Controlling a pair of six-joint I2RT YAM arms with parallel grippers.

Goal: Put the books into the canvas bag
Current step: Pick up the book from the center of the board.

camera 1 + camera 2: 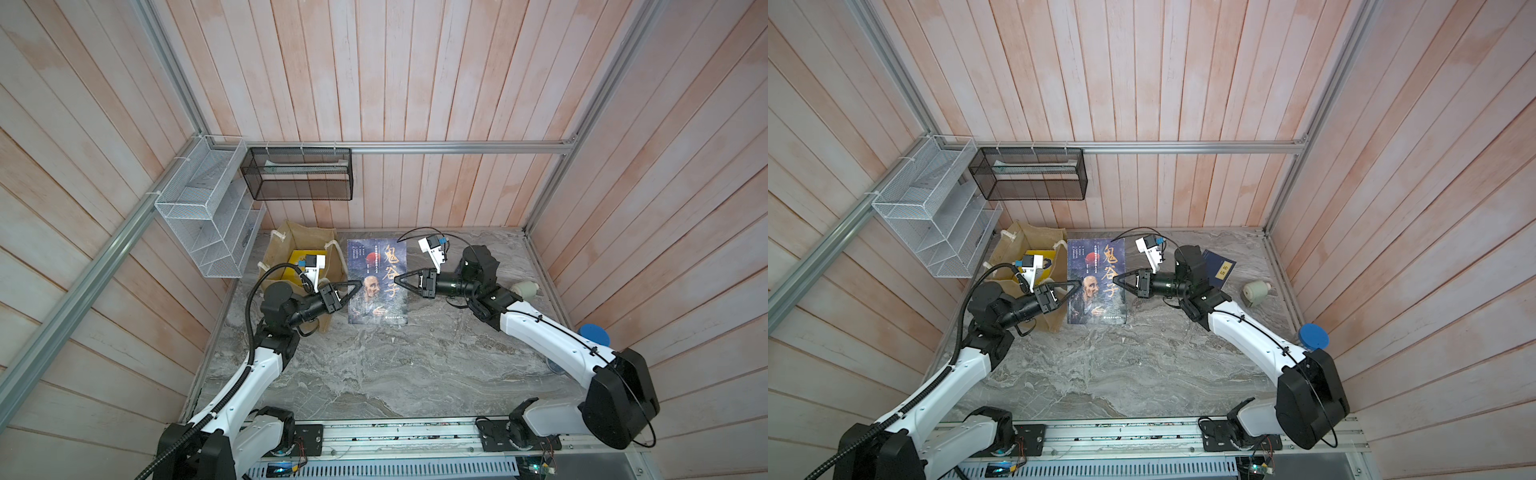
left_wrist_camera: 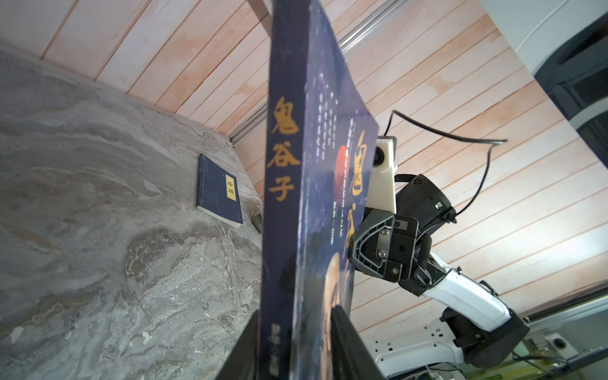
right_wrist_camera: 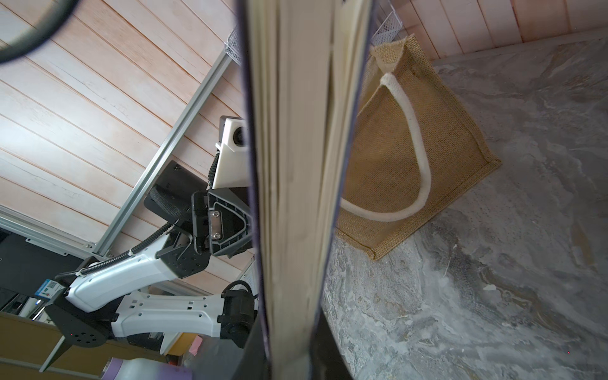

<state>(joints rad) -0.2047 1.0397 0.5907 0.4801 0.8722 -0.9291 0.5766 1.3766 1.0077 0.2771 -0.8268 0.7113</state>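
A dark book (image 1: pixel 376 282) (image 1: pixel 1096 282) with an old man's portrait and gold characters hangs face up over the table, right beside the canvas bag (image 1: pixel 286 237) (image 1: pixel 1017 241). My left gripper (image 1: pixel 358 286) (image 2: pixel 296 322) is closing on its spine edge. My right gripper (image 1: pixel 395 279) (image 3: pixel 289 345) is shut on the opposite page edge (image 3: pixel 296 164). The tan bag (image 3: pixel 411 138) stands open with white rope handles, and a yellow book (image 1: pixel 296 258) lies inside it. A navy book (image 1: pixel 1219 266) (image 2: pixel 218 189) with a yellow label lies on the table behind my right arm.
A white wire basket (image 1: pixel 199 216) and a black mesh basket (image 1: pixel 299 174) hang on the walls above the bag. A pale roll-shaped object (image 1: pixel 1258 293) and a blue-lidded container (image 1: pixel 1313 336) sit near the right wall.
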